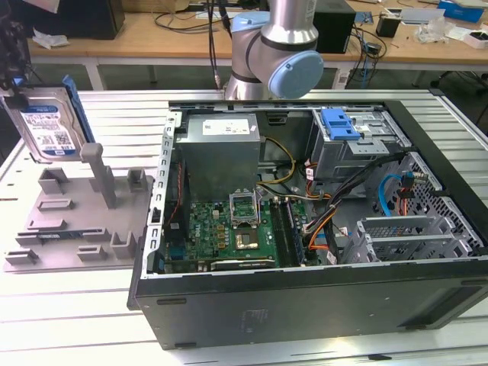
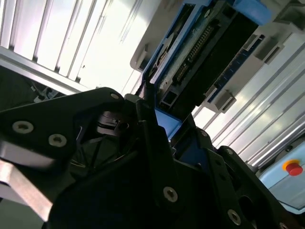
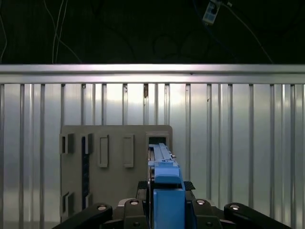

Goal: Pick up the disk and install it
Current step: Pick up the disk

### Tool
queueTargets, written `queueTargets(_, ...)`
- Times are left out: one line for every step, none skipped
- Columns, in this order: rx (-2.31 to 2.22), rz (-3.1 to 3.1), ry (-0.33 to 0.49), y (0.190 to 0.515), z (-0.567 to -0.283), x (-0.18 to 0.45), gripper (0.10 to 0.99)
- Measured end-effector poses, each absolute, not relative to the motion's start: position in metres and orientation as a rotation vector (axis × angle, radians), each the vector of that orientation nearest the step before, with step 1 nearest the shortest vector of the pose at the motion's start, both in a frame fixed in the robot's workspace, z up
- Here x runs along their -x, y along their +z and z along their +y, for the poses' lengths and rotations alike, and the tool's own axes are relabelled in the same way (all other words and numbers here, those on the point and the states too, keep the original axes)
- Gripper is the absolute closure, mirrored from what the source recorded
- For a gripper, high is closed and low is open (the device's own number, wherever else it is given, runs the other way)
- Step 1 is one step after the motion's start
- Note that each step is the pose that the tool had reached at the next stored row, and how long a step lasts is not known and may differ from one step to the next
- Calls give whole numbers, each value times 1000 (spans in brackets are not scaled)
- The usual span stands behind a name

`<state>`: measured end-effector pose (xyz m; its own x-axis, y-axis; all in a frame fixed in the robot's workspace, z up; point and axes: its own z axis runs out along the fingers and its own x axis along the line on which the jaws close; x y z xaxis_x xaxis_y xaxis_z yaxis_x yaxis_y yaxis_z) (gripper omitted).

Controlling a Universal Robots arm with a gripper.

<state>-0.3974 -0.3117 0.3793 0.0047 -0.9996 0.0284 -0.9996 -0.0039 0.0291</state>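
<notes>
Gripper [image 3: 166,193] clamped on disk [image 1: 47,130], above grey fixture [image 1: 69,229] (blue-white label, print illegible).

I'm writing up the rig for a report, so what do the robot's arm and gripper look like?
The arm is a silver-grey metal tube with chunky grey joint housings and a round light-blue cap on one joint. The gripper is matte black, built from angular plates fastened with small silver screw heads, as the first wrist view shows.
</notes>
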Motion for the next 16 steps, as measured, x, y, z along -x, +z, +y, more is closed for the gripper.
queueTargets(-2197, -2188, -1, 383, -312, 397, 722)
queueTargets(-2197, -2188, 0, 386, -312, 397, 722)
queueTargets(-2197, -2188, 0, 390, -312, 397, 722)
queueTargets(-2197, -2188, -1, 397, -312, 397, 722)
queueTargets(-2197, -2188, 0, 401, -312, 396, 722)
queueTargets(-2197, -2188, -1, 405, -312, 396, 722)
queueTargets(-2197, -2188, 0, 411, -312, 396, 722)
queueTargets(-2197, -2188, -1, 415, -312, 396, 722)
queueTargets(-2197, -2188, -1, 418, -312, 395, 722)
queueTargets(-2197, -2188, -1, 423, -312, 395, 722)
queueTargets(-2197, -2188, -1, 426, -312, 395, 722)
queueTargets(-2197, -2188, -1, 430, -312, 395, 722)
queueTargets(-2197, -2188, -1, 437, -312, 394, 722)
queueTargets(-2197, -2188, -1, 442, -312, 394, 722)
queueTargets(-2197, -2188, -1, 446, -312, 394, 722)
queueTargets(-2197, -2188, 0, 450, -312, 394, 722)
